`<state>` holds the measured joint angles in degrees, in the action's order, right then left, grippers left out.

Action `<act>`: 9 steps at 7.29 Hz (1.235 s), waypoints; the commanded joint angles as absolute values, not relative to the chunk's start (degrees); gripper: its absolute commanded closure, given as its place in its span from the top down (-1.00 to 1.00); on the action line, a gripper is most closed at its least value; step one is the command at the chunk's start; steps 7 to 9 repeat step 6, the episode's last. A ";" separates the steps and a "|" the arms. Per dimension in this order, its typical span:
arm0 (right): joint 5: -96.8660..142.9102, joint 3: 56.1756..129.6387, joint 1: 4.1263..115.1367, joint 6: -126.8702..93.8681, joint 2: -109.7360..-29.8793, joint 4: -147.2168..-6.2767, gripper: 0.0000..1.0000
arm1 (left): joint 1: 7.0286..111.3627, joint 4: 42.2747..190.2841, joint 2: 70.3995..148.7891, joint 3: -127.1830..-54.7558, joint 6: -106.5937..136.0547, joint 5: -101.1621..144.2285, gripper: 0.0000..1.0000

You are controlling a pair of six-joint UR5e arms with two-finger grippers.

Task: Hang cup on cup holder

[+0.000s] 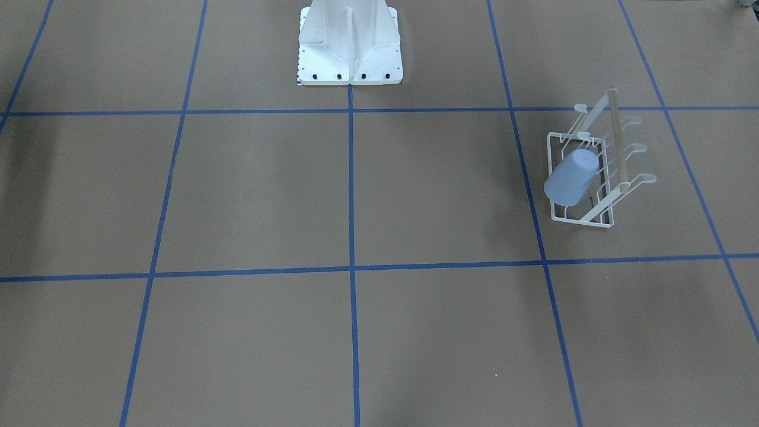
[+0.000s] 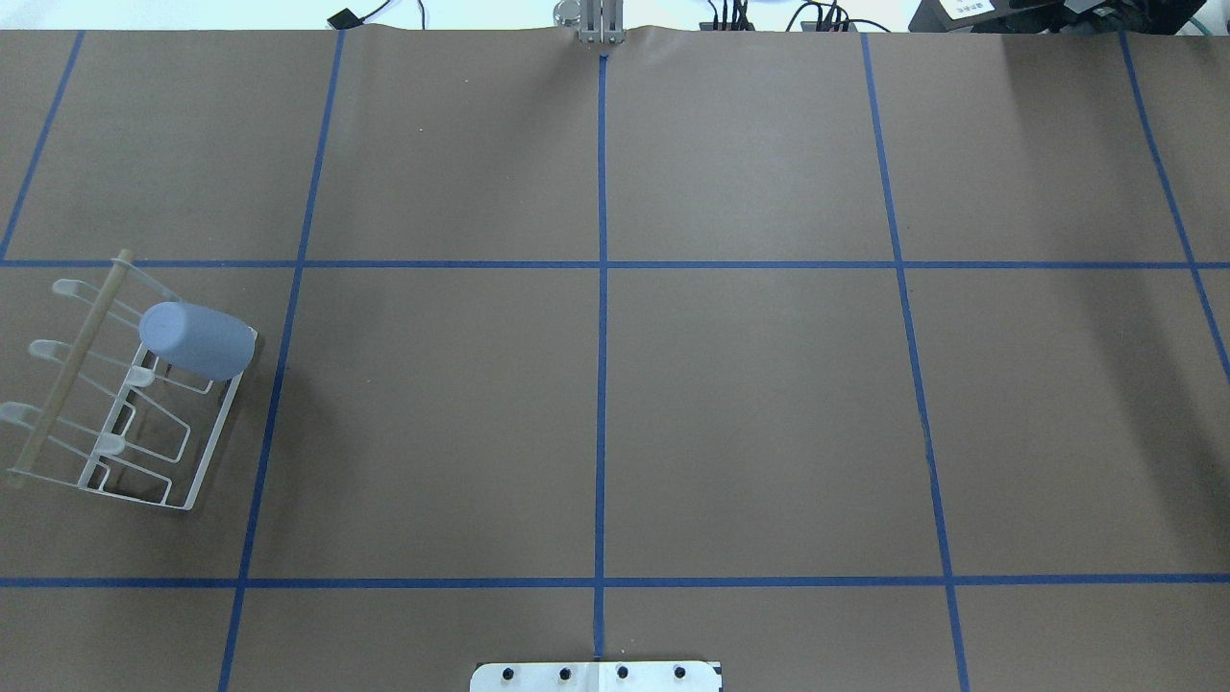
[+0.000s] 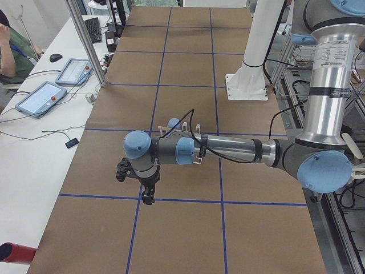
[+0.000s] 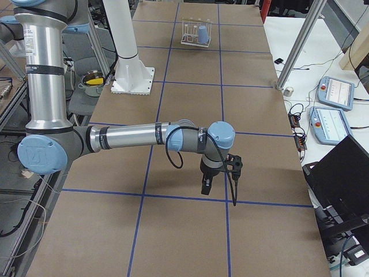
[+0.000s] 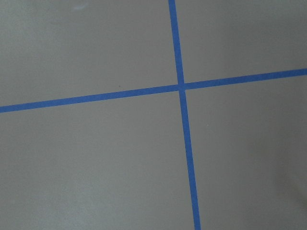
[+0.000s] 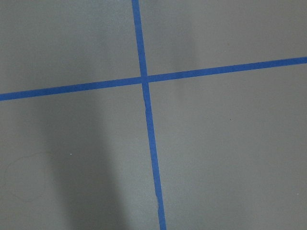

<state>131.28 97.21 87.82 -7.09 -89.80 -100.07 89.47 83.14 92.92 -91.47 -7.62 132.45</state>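
Note:
The pale blue-grey cup (image 1: 570, 178) sits tilted, mouth down, over a prong of the white wire cup holder (image 1: 584, 220). In the overhead view the cup (image 2: 197, 339) and cup holder (image 2: 207, 452) are at the table's left edge. They also show far off in the exterior right view (image 4: 202, 33). My left gripper (image 3: 147, 197) hangs over the table near the holder; it shows only in the exterior left view, so I cannot tell if it is open. My right gripper (image 4: 206, 187) shows only in the exterior right view; I cannot tell its state. Both wrist views show only brown table and blue tape.
The white robot pedestal (image 1: 350, 47) stands at the table's robot-side edge, mid-length. Blue tape lines grid the brown table top. Tablets (image 3: 40, 97) and cables lie on a side desk, where a person (image 3: 8, 51) sits.

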 commanded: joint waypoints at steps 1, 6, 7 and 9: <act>131.31 97.21 87.80 -7.12 -89.56 -100.11 1.00 | 89.47 83.14 92.99 -91.32 -7.56 132.45 0.97; 131.22 97.12 87.89 -7.12 -89.38 -100.02 1.00 | 89.47 83.14 93.34 -91.23 -8.08 132.45 0.98; 131.22 97.12 87.89 -7.12 -89.38 -100.02 1.00 | 89.47 83.14 93.34 -91.23 -8.08 132.45 0.98; 131.22 97.12 87.89 -7.12 -89.38 -100.02 1.00 | 89.47 83.14 93.34 -91.23 -8.08 132.45 0.98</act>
